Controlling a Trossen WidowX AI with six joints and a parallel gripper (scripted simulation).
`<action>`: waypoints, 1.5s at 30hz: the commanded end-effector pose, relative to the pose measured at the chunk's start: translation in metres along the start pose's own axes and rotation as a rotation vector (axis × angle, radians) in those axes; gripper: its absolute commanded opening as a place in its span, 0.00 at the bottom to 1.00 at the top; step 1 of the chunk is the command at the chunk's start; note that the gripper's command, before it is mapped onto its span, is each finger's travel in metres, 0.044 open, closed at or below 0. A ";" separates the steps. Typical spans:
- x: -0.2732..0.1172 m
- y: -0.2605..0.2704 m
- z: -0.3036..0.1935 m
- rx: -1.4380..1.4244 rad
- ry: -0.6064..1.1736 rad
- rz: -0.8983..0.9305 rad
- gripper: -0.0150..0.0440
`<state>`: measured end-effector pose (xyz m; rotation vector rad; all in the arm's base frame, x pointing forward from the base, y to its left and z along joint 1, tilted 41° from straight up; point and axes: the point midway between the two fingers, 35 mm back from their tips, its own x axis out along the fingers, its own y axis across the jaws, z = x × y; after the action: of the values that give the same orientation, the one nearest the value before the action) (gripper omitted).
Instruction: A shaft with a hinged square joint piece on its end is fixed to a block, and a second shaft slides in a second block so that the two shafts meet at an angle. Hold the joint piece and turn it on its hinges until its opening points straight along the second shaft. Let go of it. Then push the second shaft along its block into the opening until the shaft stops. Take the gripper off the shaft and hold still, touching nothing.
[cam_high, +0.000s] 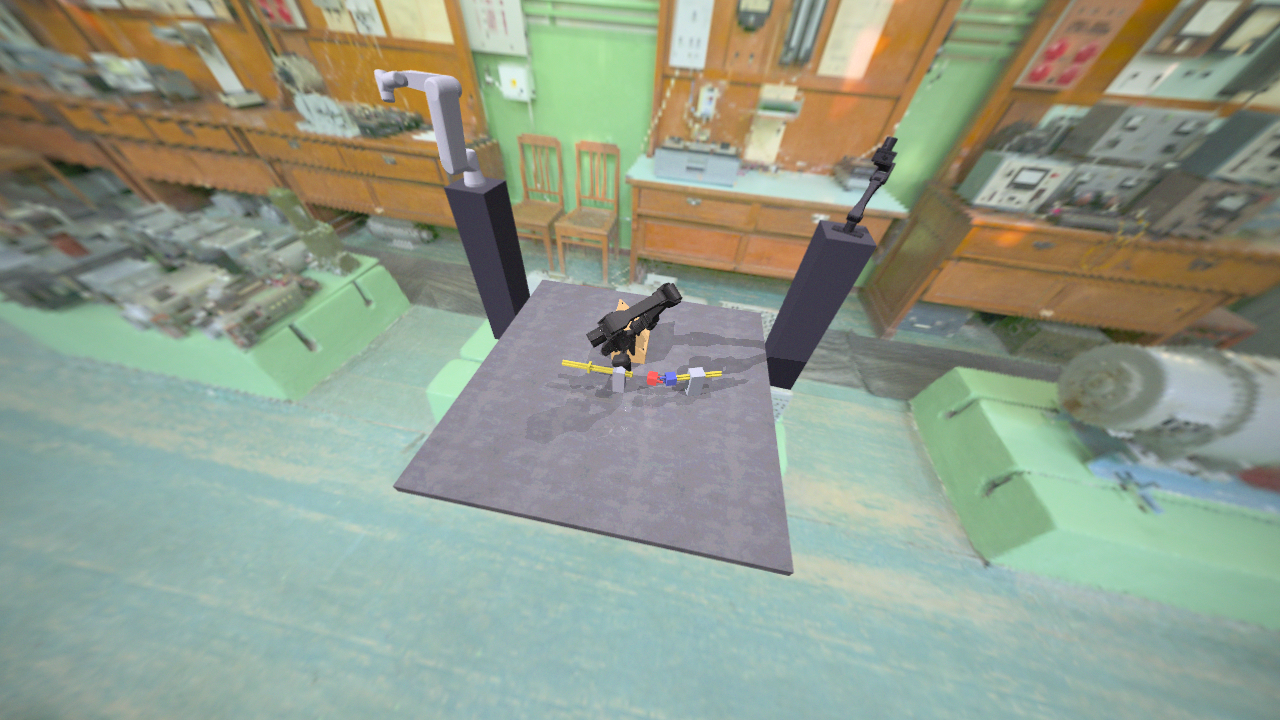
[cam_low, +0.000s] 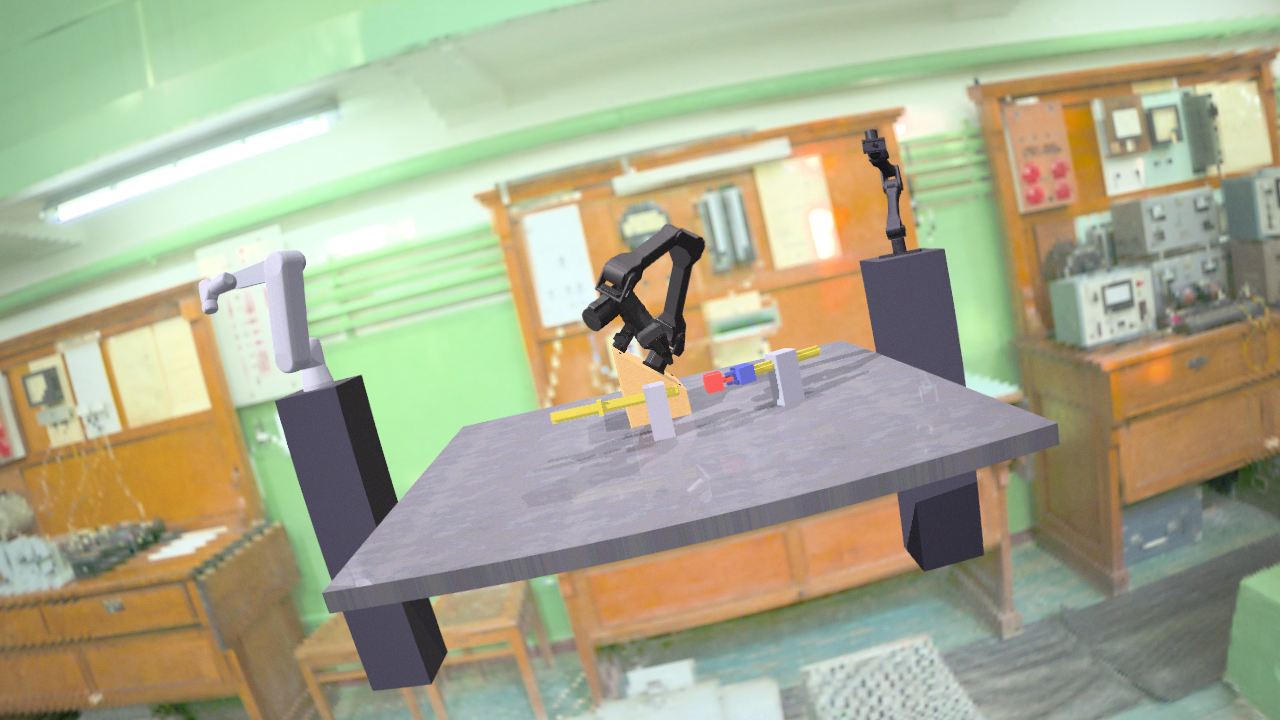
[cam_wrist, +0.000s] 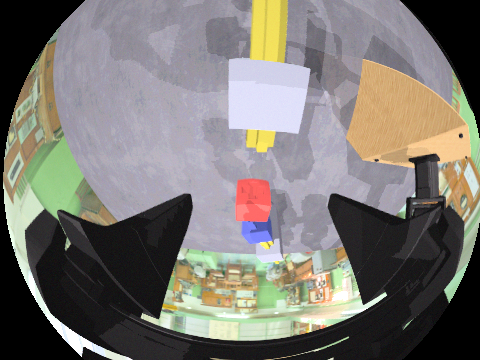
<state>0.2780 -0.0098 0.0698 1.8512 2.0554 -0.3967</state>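
The red square joint piece (cam_high: 652, 378) (cam_low: 713, 382) (cam_wrist: 253, 195) is hinged to a blue fork (cam_high: 670, 378) (cam_low: 742, 374) (cam_wrist: 256, 232) on the first yellow shaft (cam_high: 713, 374) (cam_low: 807, 351), held by a grey block (cam_high: 695, 382) (cam_low: 786, 380). The second yellow shaft (cam_high: 577, 364) (cam_low: 577, 413) (cam_wrist: 268, 30) runs through its own grey block (cam_high: 618, 380) (cam_low: 660, 413) (cam_wrist: 267, 100). A gap separates its end from the red piece. The opening's exact direction cannot be told. My gripper (cam_wrist: 264, 202) is open and empty; in the wrist view the joint appears between its fingers, farther off.
The wooden wedge (cam_high: 641, 347) (cam_low: 637, 380) (cam_wrist: 400, 110) under my arm's base stands behind the second block. A white arm (cam_high: 447, 125) (cam_low: 286, 308) and another black arm (cam_high: 866, 197) (cam_low: 893, 205) stand on dark pedestals beyond the grey table (cam_high: 581, 465) (cam_low: 537, 519).
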 end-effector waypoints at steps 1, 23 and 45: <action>0.001 0.000 0.000 0.023 0.011 0.003 1.00; -0.031 0.006 0.072 -0.551 -0.139 -0.041 1.00; -0.076 0.000 0.171 -1.255 -0.292 -0.233 1.00</action>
<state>0.2964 -0.1344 -0.0383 0.8655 1.6706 0.4086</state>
